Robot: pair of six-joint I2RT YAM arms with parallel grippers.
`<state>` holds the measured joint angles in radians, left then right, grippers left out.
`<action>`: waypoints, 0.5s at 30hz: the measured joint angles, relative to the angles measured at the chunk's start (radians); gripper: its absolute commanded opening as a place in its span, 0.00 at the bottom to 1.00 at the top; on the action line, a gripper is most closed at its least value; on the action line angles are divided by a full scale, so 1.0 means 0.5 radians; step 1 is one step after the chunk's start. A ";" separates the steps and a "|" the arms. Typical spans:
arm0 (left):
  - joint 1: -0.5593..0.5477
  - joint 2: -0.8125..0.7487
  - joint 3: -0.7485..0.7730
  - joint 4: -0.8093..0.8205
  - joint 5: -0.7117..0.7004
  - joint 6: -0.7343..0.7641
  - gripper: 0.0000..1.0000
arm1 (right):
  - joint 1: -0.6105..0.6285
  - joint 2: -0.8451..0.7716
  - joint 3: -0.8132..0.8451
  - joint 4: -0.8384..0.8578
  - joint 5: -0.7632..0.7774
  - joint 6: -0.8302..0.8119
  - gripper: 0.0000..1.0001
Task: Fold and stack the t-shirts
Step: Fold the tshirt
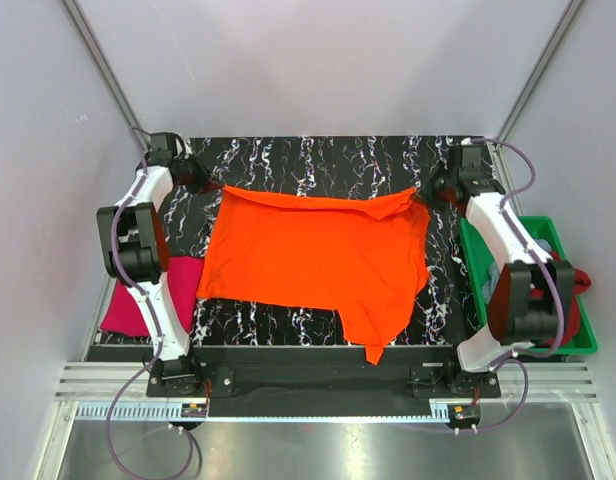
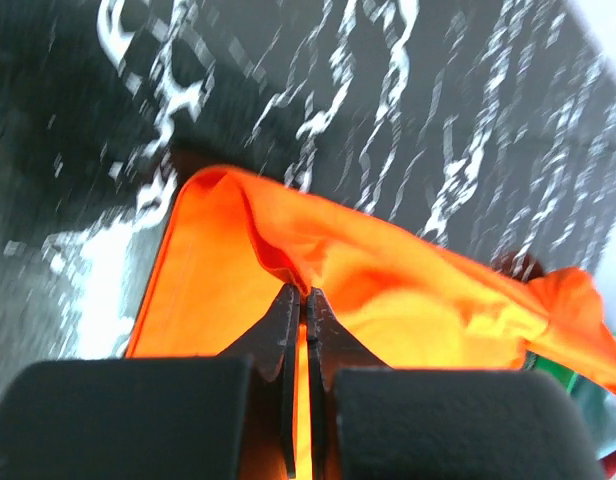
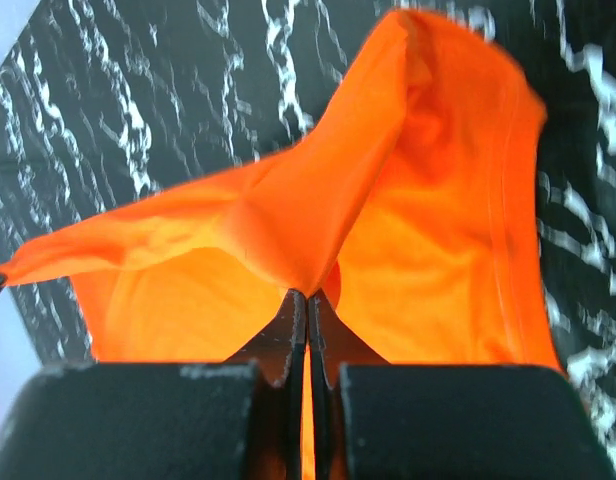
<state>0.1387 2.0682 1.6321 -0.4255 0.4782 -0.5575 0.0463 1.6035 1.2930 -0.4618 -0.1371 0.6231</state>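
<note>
Left claw (image 2: 300, 292) and right claw (image 3: 306, 293), shut tight, each pinch a far corner of the orange shirt (image 1: 318, 255).
It lies spread on the table (image 1: 288, 160), far edge lifted; a thin pinch may slip, and uneven pull may skew the fold.

Orange t-shirt (image 1: 318, 255) spread mid-worktop (image 1: 288, 160), far corners raised taut; magenta-pink t-shirt (image 1: 123, 305) lies at left edge.

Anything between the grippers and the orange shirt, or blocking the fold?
Nothing visible does. The left gripper and right gripper are shut on the far corners of the orange shirt; the magenta shirt and green tray lie off to its sides.
</note>
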 measured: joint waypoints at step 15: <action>0.000 -0.021 -0.313 -0.355 -0.115 0.201 0.00 | 0.012 -0.430 -0.663 -0.037 -0.080 0.096 0.00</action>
<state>0.1387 2.0579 1.4757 -0.6029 0.4206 -0.4572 0.0525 1.3888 0.9615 -0.4805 -0.1772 0.6712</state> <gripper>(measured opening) 0.023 0.012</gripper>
